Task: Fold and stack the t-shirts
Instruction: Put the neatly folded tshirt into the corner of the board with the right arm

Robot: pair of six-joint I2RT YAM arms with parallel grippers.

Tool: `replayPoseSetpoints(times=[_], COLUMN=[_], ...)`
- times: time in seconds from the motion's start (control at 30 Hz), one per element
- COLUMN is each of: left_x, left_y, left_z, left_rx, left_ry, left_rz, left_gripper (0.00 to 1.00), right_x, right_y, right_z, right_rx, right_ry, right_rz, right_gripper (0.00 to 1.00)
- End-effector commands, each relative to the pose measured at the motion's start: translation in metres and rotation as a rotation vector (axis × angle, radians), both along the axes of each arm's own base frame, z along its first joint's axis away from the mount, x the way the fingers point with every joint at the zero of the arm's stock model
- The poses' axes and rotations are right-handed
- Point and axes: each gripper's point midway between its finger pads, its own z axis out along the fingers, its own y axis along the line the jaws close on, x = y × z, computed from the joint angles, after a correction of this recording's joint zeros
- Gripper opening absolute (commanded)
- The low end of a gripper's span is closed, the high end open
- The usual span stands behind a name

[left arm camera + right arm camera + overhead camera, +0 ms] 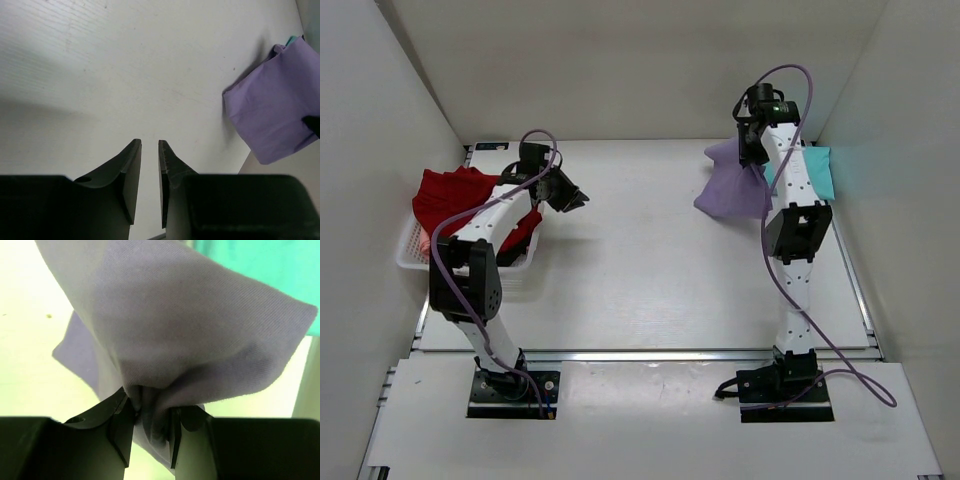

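The lavender t-shirt [725, 190] hangs bunched at the back right, and my right gripper [752, 160] is shut on a gathered fold of it. In the right wrist view the cloth [190, 325] fills the gap at the gripper [150, 412]. The teal t-shirt [817, 172] lies folded just right of it, also behind the lavender cloth [260, 270]. A deep red t-shirt [455, 195] spills over the basket at the left. My left gripper [577, 200] hovers right of the basket, its jaws a narrow gap apart with nothing between them [150, 144]. The lavender shirt [272, 115] shows far off.
The white slotted basket [415, 255] stands at the table's left edge, under the left arm. White walls close in the table at the left, back and right. A metal rail runs along the table's near edge [640, 353].
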Motion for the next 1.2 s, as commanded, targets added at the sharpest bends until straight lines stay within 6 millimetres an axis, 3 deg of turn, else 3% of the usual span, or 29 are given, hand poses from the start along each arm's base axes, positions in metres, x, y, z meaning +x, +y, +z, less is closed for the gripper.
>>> replayPoseSetpoints(times=[0.0,0.17,0.37,0.43,0.5,0.73,0.77,0.83,1.07,1.17], left_x=[0.013,0.024,0.029,0.032,0.033,0.036,0.038,0.039,0.044,0.044], left_y=[-0.007,-0.010,-0.015,-0.013,-0.017,-0.022,-0.026,-0.026,-0.024,-0.024], left_z=[0.021,0.016,0.006,0.006,0.001,-0.011,-0.009,-0.011,-0.015,-0.017], left_rx=[-0.029,-0.043,-0.056,-0.055,-0.061,-0.078,-0.081,-0.080,-0.076,-0.072], left_ry=[-0.045,-0.036,-0.023,-0.027,-0.013,0.014,0.005,0.010,0.015,0.019], left_rz=[-0.016,-0.019,-0.021,-0.017,-0.022,-0.032,-0.039,-0.039,-0.036,-0.035], left_gripper=[0.31,0.31,0.31,0.31,0.30,0.29,0.29,0.29,0.30,0.28], right_x=[0.018,0.047,0.068,0.069,0.071,0.067,0.070,0.067,0.070,0.080], right_y=[-0.034,-0.071,-0.095,-0.106,-0.132,-0.175,-0.173,-0.190,-0.217,-0.219], right_z=[0.025,0.035,0.033,0.037,0.041,0.041,0.037,0.035,0.026,0.015], right_rx=[-0.015,-0.151,-0.276,-0.322,-0.329,-0.340,-0.332,-0.345,-0.371,-0.383], right_ry=[-0.104,-0.208,-0.258,-0.270,-0.290,-0.289,-0.294,-0.285,-0.288,-0.294], right_rz=[-0.033,-0.039,-0.066,-0.092,-0.132,-0.193,-0.185,-0.205,-0.230,-0.208], right_gripper=[0.00,0.00,0.00,0.00,0.00,0.00,0.00,0.00,0.00,0.00])
